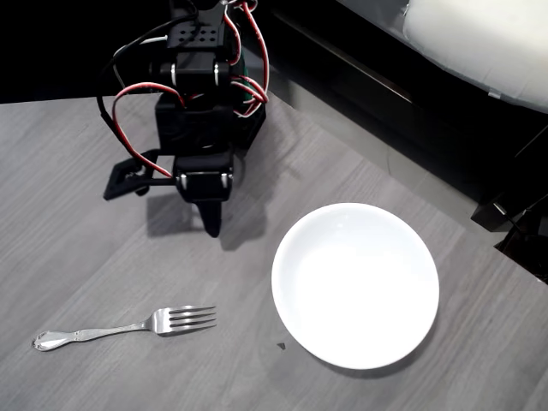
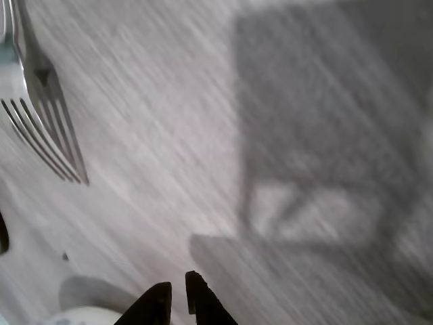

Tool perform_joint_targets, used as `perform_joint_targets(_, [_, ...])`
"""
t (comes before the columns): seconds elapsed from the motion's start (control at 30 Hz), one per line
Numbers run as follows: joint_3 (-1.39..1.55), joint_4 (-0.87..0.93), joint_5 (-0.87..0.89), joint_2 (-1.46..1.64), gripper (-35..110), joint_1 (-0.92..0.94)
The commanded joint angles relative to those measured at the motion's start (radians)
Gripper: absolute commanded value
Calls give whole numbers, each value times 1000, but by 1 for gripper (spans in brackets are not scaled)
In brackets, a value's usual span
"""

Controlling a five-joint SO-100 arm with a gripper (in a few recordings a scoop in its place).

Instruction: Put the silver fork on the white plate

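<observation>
So from the overhead view we could see the silver fork (image 1: pixel 124 326) lying flat on the grey wood-grain table (image 1: pixel 68 231), near the lower left, handle pointing left and tines pointing right toward the white plate (image 1: pixel 355 284). Fork and plate were apart, with bare table between them, plus a tiny dark speck (image 1: pixel 281 346) just off the plate's lower-left rim. The plate sat right of centre with nothing in it.

The black arm (image 1: pixel 201 103) with its red wires (image 1: pixel 128 128) was up at the top, its upper part cut off by the frame edge. The gripper (image 1: pixel 211 224) pointed down toward the table, well above the fork and not touching it or the plate. From above we could make out the fingers.

The wrist view was blurry, but we saw the two dark fingertips (image 2: pixel 157 301) at the bottom edge nearly closed, just a thin gap, gripping nothing. The fork's tines (image 2: pixel 44 135) showed top left, its handle cut off. A pale sliver at the bottom edge was too smeared to identify.
</observation>
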Motion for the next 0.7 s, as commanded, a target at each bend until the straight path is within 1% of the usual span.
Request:
perform_joint_targets(0.0, [-5,-3,-11,28,0,71])
perform_joint_targets(0.13, [-29,-32,-25,28,0,109])
perform_joint_targets(0.2, [-80,-31,-74,28,0,147])
perform_joint_targets(0.27, [-138,-71,-124,-11,0,175])
perform_joint_targets(0.3, [-186,-100,-146,-94,0,176])
perform_joint_targets(0.37, [-356,-133,-169,-390,0,178])
perform_joint_targets(0.43, [-583,-109,-192,-738,0,192])
perform_joint_targets(0.5, [-787,-84,-224,-1017,0,216])
perform_joint_targets(0.57, [-965,-40,-249,-1233,1,238])
perform_joint_targets(0.67, [-1166,37,-287,-1460,8,261])
